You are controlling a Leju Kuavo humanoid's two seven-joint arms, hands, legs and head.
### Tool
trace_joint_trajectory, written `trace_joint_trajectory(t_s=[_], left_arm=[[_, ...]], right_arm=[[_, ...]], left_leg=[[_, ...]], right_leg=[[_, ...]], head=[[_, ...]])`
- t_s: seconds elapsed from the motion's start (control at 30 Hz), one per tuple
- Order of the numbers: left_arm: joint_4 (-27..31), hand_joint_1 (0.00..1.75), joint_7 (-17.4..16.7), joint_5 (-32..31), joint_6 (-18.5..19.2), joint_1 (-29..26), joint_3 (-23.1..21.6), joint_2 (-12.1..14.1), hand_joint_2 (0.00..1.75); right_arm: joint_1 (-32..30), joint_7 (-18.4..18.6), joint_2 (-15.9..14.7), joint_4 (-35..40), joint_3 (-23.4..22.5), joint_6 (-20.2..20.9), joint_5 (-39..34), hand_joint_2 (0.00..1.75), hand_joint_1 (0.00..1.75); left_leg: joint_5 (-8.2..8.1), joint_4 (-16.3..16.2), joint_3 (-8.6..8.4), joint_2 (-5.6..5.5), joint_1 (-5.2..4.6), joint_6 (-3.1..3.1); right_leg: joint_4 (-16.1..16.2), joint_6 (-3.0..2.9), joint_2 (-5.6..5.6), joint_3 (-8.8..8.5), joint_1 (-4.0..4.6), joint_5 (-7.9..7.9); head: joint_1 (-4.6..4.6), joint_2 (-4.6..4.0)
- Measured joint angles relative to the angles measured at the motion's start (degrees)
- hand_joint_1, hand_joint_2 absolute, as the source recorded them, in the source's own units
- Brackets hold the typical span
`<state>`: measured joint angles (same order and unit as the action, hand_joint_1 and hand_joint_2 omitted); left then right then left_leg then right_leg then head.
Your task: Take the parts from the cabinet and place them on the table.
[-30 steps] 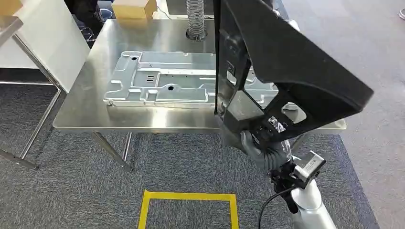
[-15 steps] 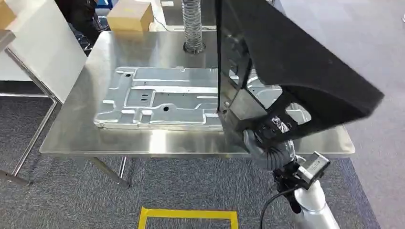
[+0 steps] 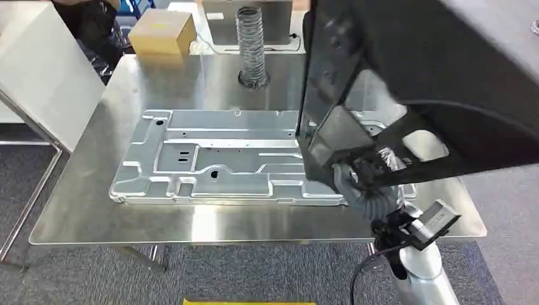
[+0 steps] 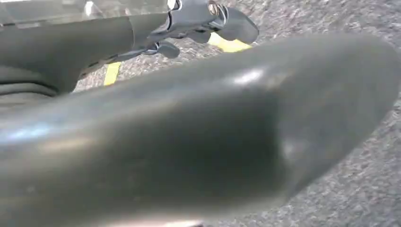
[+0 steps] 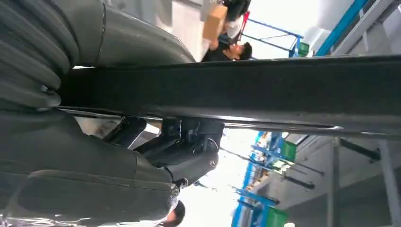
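Observation:
A large black moulded part (image 3: 445,76) stands on edge above the right half of the steel table (image 3: 127,222). My right hand (image 3: 359,184) grips it at its lower edge, just over the table's front right area. In the right wrist view the part's black bar (image 5: 265,90) runs between the thumb and the fingers of that hand (image 5: 71,156). A silver stamped metal plate (image 3: 216,159) lies flat on the table, partly hidden behind the black part. My left hand (image 4: 156,28) hangs over grey carpet, fingers apart and holding nothing.
A cardboard box (image 3: 162,28) and a ribbed flexible hose (image 3: 252,44) stand at the table's far edge. A white board (image 3: 44,70) leans at the left. A person in dark clothes (image 3: 89,19) is behind the far left corner. Yellow tape (image 4: 227,45) marks the floor.
The whole view has shifted: the table now lies closer and lower in the picture. The black part, still gripped by my right hand, now reaches over the table's right side.

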<state>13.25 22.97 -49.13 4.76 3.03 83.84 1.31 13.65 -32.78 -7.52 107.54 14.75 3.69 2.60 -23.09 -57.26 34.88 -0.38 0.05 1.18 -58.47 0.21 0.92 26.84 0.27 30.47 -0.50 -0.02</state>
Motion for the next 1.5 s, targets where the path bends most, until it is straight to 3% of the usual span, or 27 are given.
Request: trace_joint_trajectory(t_s=[0.07, 0.13, 0.17, 0.2, 0.23, 0.3, 0.33, 0.37, 0.47, 0.53, 0.57, 0.67, 0.7, 0.73, 0.83, 0.87, 0.9, 0.97, 1.03, 1.07, 1.13, 1.17, 1.2, 1.27, 1.33, 1.37, 1.5], left_arm=[[0.0, 0.0, 0.2, 0.0, 0.0, 0.28, 0.0, 0.02, 0.0], [0.0, 0.0, 0.26, -0.02, 0.0, 0.33, 0.0, 0.04, 0.0], [0.0, 0.0, 0.26, -0.04, 0.0, 0.32, 0.0, 0.04, 0.0], [0.0, 0.0, 0.26, -0.07, 0.0, 0.28, 0.0, 0.04, 0.0], [0.0, 0.0, 0.26, -0.15, 0.0, 0.29, 0.0, 0.02, 0.0], [0.0, 0.0, 0.31, -0.17, 0.0, 0.39, 0.0, 0.0, 0.0], [0.0, 0.0, 0.37, -0.17, 0.02, 0.44, 0.0, 0.0, 0.0], [0.0, 0.0, 0.39, -0.17, 0.02, 0.69, 0.0, 0.0, 0.0], [0.0, 0.0, 0.44, 0.11, -0.04, 0.84, 0.0, 0.09, 0.0], [-0.02, 0.0, 0.46, 0.26, -0.15, 1.17, 0.0, 0.15, 0.0], [-0.02, 0.0, 0.52, 0.35, -0.15, 1.4, 0.0, 0.15, 0.0], [-0.02, 0.0, 0.55, 0.35, -0.18, 1.39, 0.0, 0.15, 0.0], [-0.02, 0.0, 0.55, 0.24, -0.17, 1.37, 0.0, 0.11, 0.0], [-0.02, 0.0, 0.55, 0.15, -0.17, 1.38, 0.0, 0.11, 0.0], [-0.02, 0.0, 0.57, -0.04, -0.15, 1.34, 0.0, 0.15, 0.0], [-0.02, 0.0, 0.57, -0.2, -0.15, 1.4, 0.0, 0.15, 0.0], [-0.02, 0.0, 0.57, -0.28, -0.15, 1.54, 0.0, 0.15, 0.0], [-0.02, 0.0, 0.57, -0.42, -0.13, 1.65, -0.02, 0.15, 0.0], [-0.02, 0.0, 0.59, -0.48, -0.13, 2.0, -0.04, 0.07, 0.0], [-0.02, 0.0, 0.61, -0.48, -0.13, 2.15, -0.04, 0.07, 0.0], [-0.02, 0.0, 0.61, -0.55, -0.13, 2.1, -0.07, 0.04, 0.0], [-0.02, 0.0, 0.61, -0.63, -0.13, 2.03, -0.07, 0.04, 0.0], [-0.02, 0.0, 0.61, -0.7, -0.13, 1.99, -0.07, 0.04, 0.0], [-0.02, 0.0, 0.87, -0.98, 0.2, 1.97, -0.13, -0.04, 0.0], [-0.02, 0.0, 1.2, -1.29, 0.63, 2.08, -0.37, -0.22, 0.0], [-0.02, 0.0, 1.4, -1.36, 0.88, 2.09, -0.46, -0.31, 0.0], [-0.04, 0.0, 2.23, -1.53, 1.57, 1.98, -0.57, -0.57, 0.0]], right_arm=[[0.42, 0.7, -0.09, 0.87, -0.68, -0.7, 0.41, 1.75, 1.75], [0.42, 1.03, -0.2, 1.22, -1.18, -0.83, 0.66, 1.75, 1.75], [0.4, 1.2, -0.28, 1.2, -1.44, -1.29, 1.45, 1.75, 1.75], [0.45, 1.57, -0.35, 1.2, -1.66, -1.94, 2.4, 1.75, 1.75], [0.85, 2.59, -0.39, 1.16, -2.07, -3.12, 4.31, 1.75, 1.75], [2.74, 4.72, -0.55, 0.54, -2.99, -5.23, 8.42, 1.75, 1.75], [3.82, 5.42, -0.77, 0.04, -3.59, -5.95, 9.75, 1.75, 1.75], [5.13, 6.31, -0.94, -0.67, -4.24, -6.29, 10.96, 1.75, 1.75], [9.69, 10.71, -1.44, -3.94, -4.76, -6.66, 18.11, 1.75, 1.75], [14.04, 14.08, -2.36, -7.77, -4.02, -5.44, 23.73, 1.75, 1.75], [16.5, 15.38, -2.82, -10.3, -3.15, -4.44, 26.82, 1.75, 1.75], [22.15, 17.55, -3.28, -18.29, 0.64, -3.63, 33.62, 1.75, 1.75], [23.24, 17.79, -3.3, -20.78, 2.26, -3.76, 34.25, 1.75, 1.75], [24.05, 17.85, -3.32, -22.33, 3.39, -3.8, 34.51, 1.75, 1.75], [27.64, 17.86, -3.3, -26.59, 6.59, -1.71, 36.38, 1.75, 1.75], [29.79, 17.72, -2.9, -29.02, 8.6, -0.58, 37.55, 1.75, 1.75], [31.79, 17.61, -2.06, -32.05, 11.2, 0.05, 38.62, 1.75, 1.75], [33.28, 17.53, -0.13, -36.31, 15.92, -0.39, 39.25, 1.75, 1.75], [34.05, 17.5, 1.03, -38.94, 19.07, -0.79, 39.23, 1.75, 1.75], [34.75, 17.29, 1.42, -39.98, 20.07, -0.83, 39.08, 1.75, 1.75], [36.2, 16.54, 2.06, -42.21, 22.41, 0.24, 38.99, 1.75, 1.75], [36.58, 16.35, 2.95, -43.63, 24.05, 1.29, 39.04, 1.75, 1.75], [36.64, 16.17, 3.32, -44.95, 25.56, 2.04, 39.06, 1.75, 1.75], [36.64, 16.06, 5.35, -47.6, 28.91, 2.71, 38.47, 1.75, 1.75], [36.87, 15.97, 7.01, -49.44, 30.95, 3.3, 36.79, 1.75, 1.75], [37.27, 16.0, 7.43, -50.45, 31.59, 3.88, 35.65, 1.75, 1.75], [37.91, 15.91, 9.05, -55.36, 34.47, 5.14, 31.78, 1.75, 1.75]], left_leg=[[-0.44, 0.57, -0.93, -0.01, -0.01, 0.57], [-1.25, 0.57, -1.36, -0.03, -0.01, 0.65], [-1.7, 0.54, -1.8, -0.09, -0.01, 0.6], [-2.09, 0.54, -2.31, -0.13, 0.0, 0.57], [-2.62, 0.54, -3.04, -0.18, 0.0, 0.49], [-3.55, 0.53, -4.39, -0.17, -0.01, 0.24], [-3.9, 0.66, -4.32, -0.16, 0.0, 0.04], [-4.01, 0.58, -4.63, -0.26, -0.09, -0.22], [-4.0, 0.34, -4.69, -0.06, -0.24, -1.33], [-5.16, -1.56, -3.84, -0.05, -0.05, -1.73], [-6.75, -4.92, -2.08, -0.01, 0.05, -2.08], [-11.59, -17.58, 5.18, -0.01, 0.51, -3.03], [-11.07, -18.44, 6.28, 0.0, 0.62, -3.12], [-9.2, -16.23, 5.84, 0.02, 0.71, -3.27], [-0.48, -1.56, 0.03, 0.24, 0.9, -3.21], [-2.29, -0.2, -0.06, 0.36, 0.82, -2.78], [-2.18, -0.37, 0.05, 0.44, 0.46, -2.09], [-1.23, -0.46, -0.18, 0.42, 0.32, -1.53], [-0.59, 0.16, -0.41, 0.44, 0.96, -0.72], [-0.54, 0.18, -0.3, 0.3, 0.97, -0.42], [-0.58, 0.16, -0.27, 0.03, 0.95, -0.29], [-0.59, 0.13, -0.27, 0.04, 0.95, -0.28], [-0.63, 0.13, -0.3, 0.0, 0.95, -0.33], [-0.73, 0.04, -0.33, 0.0, 0.95, -0.48], [-0.99, -0.25, -0.3, 0.0, 0.94, -0.88], [-1.07, -0.36, -0.11, 0.02, 0.78, -1.1], [-1.04, -0.13, -0.35, -0.07, 0.68, -2.33]], right_leg=[[-6.14, 0.82, -0.2, 3.44, -0.16, 1.32], [-13.7, 1.41, -0.23, 8.92, -0.61, 5.65], [-15.84, 1.55, -0.26, 11.08, -0.73, 6.86], [-15.48, 1.7, -0.28, 11.82, -0.85, 6.08], [-12.63, 1.6, -0.31, 11.54, -0.98, 3.32], [-3.29, 1.25, -0.39, 9.15, -0.98, -4.42], [0.78, 0.78, -0.5, 8.53, -0.86, -7.37], [1.04, 0.52, -0.54, 8.53, -0.27, -5.62], [1.24, -0.5, -0.27, 8.52, -0.12, -6.88], [2.09, -0.96, -0.28, 7.52, -0.74, -7.01], [2.1, -1.25, -0.36, 7.47, -0.75, -6.92], [1.99, -1.5, -0.35, 7.45, -0.6, -6.76], [1.93, -1.52, -0.33, 7.39, -0.59, -6.7], [1.83, -1.41, -0.33, 7.32, -0.6, -6.58], [1.17, -1.02, -0.55, 7.2, -0.63, -5.92], [0.8, -0.87, -0.46, 7.34, -0.51, -5.95], [0.89, -0.5, -0.18, 7.8, -0.44, -6.13], [1.02, 0.08, -0.07, 7.72, -0.47, -6.12], [0.21, 0.64, -0.22, 7.91, -0.51, -5.18], [-2.25, 0.79, -0.37, 9.11, -0.52, -3.43], [-12.13, 1.19, -0.41, 13.72, -0.72, 1.07], [-16.65, 1.35, -0.42, 16.03, -0.72, 2.52], [-18.41, 1.42, -0.46, 17.15, -0.73, 2.42], [-13.0, 1.18, -0.58, 14.9, -0.79, -1.43], [-1.81, 0.62, -0.61, 9.38, -0.74, -6.36], [0.31, 0.37, -0.61, 8.33, -0.59, -5.7], [0.82, -0.57, -0.63, 8.28, -0.17, -6.13]], head=[[-0.33, 0.0], [-0.31, 0.0], [-0.33, 0.0], [-0.33, 0.0], [-0.35, 0.0], [-0.31, 0.0], [-0.42, 0.0], [-0.11, 0.0], [-0.26, 0.0], [-0.33, 0.0], [0.24, 0.0], [0.22, 0.0], [0.18, 0.0], [0.2, 0.0], [0.2, 0.0], [0.13, 0.0], [0.15, 0.0], [0.15, 0.0], [0.28, 0.0], [0.06, 0.0], [0.0, 0.0], [-0.07, 0.0], [-0.09, 0.0], [-0.02, 0.0], [-0.07, 0.0], [-0.02, 0.0], [-0.02, 0.0]])
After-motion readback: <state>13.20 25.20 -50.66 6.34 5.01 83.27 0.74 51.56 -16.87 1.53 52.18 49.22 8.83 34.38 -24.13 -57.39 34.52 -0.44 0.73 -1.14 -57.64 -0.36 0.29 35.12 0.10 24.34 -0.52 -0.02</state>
